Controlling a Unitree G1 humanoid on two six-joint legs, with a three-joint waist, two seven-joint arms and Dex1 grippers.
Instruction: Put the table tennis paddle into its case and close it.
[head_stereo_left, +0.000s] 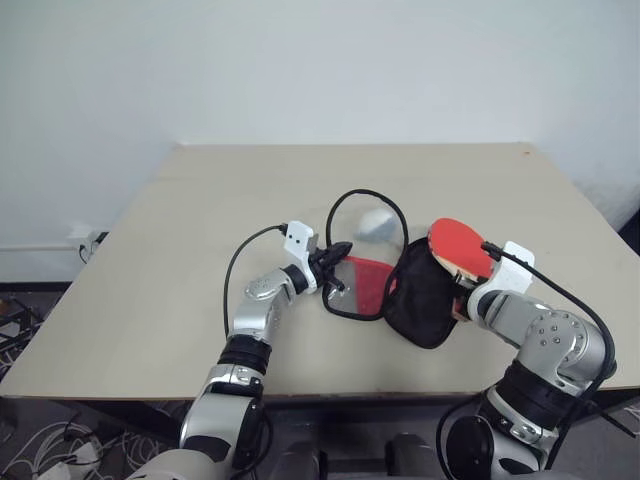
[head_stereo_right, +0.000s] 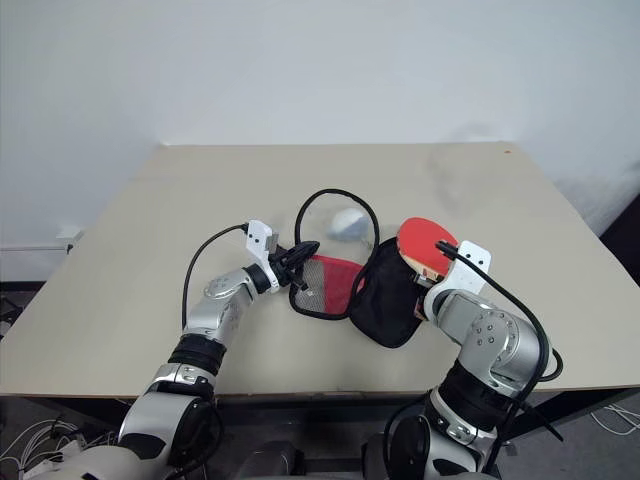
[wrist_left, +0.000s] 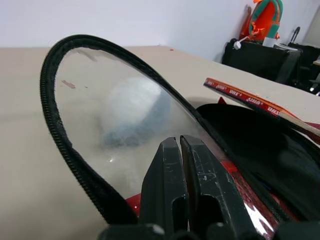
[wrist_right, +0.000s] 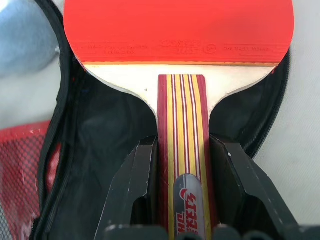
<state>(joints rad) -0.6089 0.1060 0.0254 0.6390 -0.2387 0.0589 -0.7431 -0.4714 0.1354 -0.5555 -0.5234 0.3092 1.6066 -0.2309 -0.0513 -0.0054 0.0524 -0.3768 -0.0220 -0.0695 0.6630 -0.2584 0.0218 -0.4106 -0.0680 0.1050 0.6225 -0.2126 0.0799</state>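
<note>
One paddle (wrist_right: 180, 35) in right hand (wrist_right: 182, 190)

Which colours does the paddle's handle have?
The paddle's handle has red, yellow and white stripes, seen best in the right wrist view.

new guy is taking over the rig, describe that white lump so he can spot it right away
Start at the beige table and find the open case near its front edge, between the two grippers. Just behind the case's raised clear window flap lies the white lump, the one pale, soft, rounded thing beside red and black gear.
</note>
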